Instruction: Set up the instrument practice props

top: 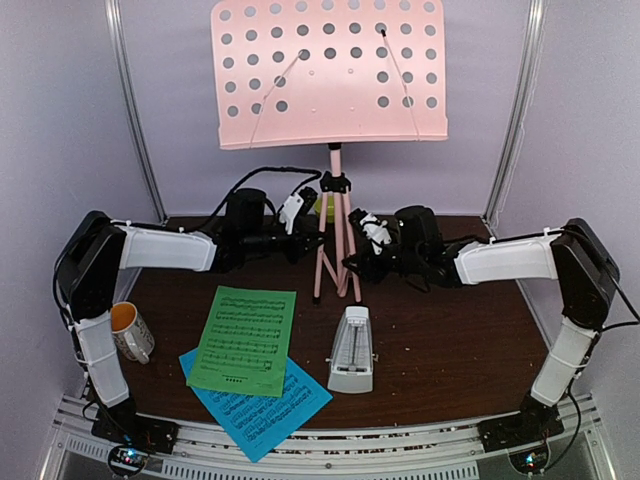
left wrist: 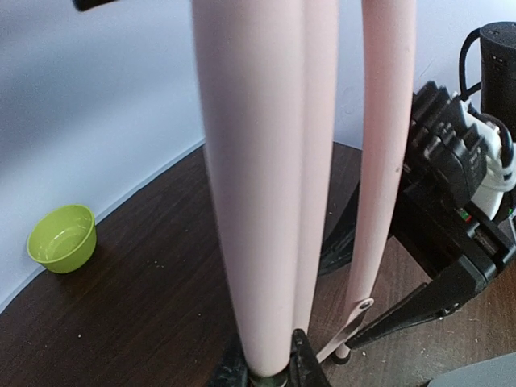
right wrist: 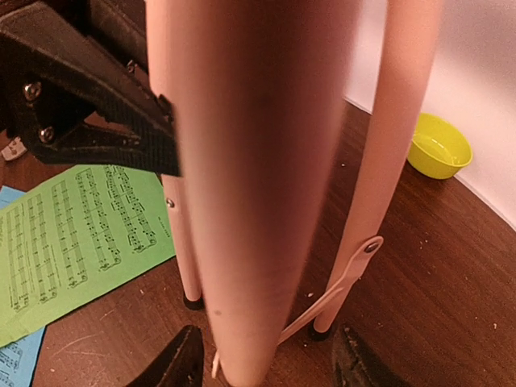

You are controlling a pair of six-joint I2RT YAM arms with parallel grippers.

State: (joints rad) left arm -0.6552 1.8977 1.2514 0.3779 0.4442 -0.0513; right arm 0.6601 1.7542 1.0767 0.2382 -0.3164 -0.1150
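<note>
The pink music stand (top: 330, 75) stands upright at the back of the table, its tripod legs (top: 337, 250) spread only a little. My left gripper (top: 306, 236) is shut on one pink leg (left wrist: 258, 242); its fingertips (left wrist: 307, 364) press the leg from both sides. My right gripper (top: 356, 262) is open, and its fingers (right wrist: 179, 364) stand wide on either side of another leg (right wrist: 242, 201) without touching it. The green sheet (top: 245, 340) lies partly over the blue sheet (top: 262, 408) at the front left. The metronome (top: 351, 350) stands upright at the front centre.
A white patterned mug (top: 130, 331) stands at the left edge beside my left arm. A small lime-green bowl (left wrist: 62, 238) sits by the back wall behind the stand and also shows in the right wrist view (right wrist: 439, 145). Grey walls close in the back and sides.
</note>
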